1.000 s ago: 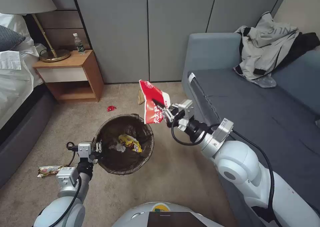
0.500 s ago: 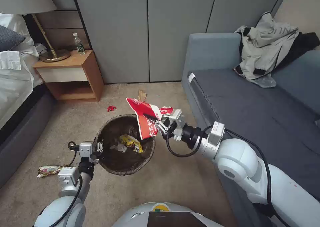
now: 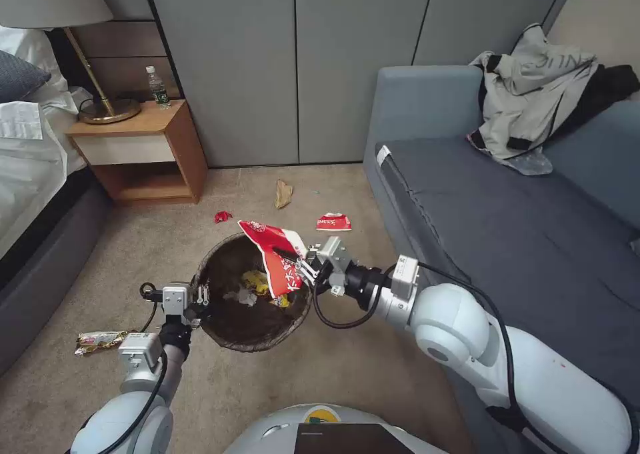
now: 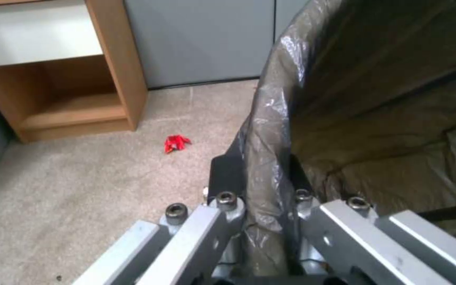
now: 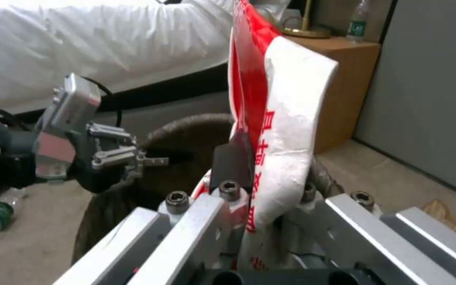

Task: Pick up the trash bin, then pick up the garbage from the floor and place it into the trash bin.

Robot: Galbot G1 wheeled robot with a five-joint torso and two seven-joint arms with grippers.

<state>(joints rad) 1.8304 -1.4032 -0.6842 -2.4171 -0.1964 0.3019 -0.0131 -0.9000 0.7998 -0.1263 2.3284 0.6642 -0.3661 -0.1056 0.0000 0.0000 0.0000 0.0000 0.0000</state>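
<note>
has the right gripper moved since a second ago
Yes. The right gripper, shut on the red-and-white packet, has come down and leftward, away from the sofa, to over the trash bin.

Premises present as a bedroom, hotel-style or domestic. Floor is beige carpet (image 3: pixel 347 361) throughout. A bed (image 3: pixel 27 154) with white linen and a dark grey base stands at the left edge. Beside it, a wooden nightstand (image 3: pixel 143 151) with an open lower shelf carries a brass-based lamp (image 3: pixel 100 101) and a water bottle (image 3: pixel 158 87). Grey wardrobe doors (image 3: pixel 293 67) line the far wall. A grey sofa (image 3: pixel 507 207) occupies the right, with a jacket (image 3: pixel 533 94) draped on its back corner.
</note>
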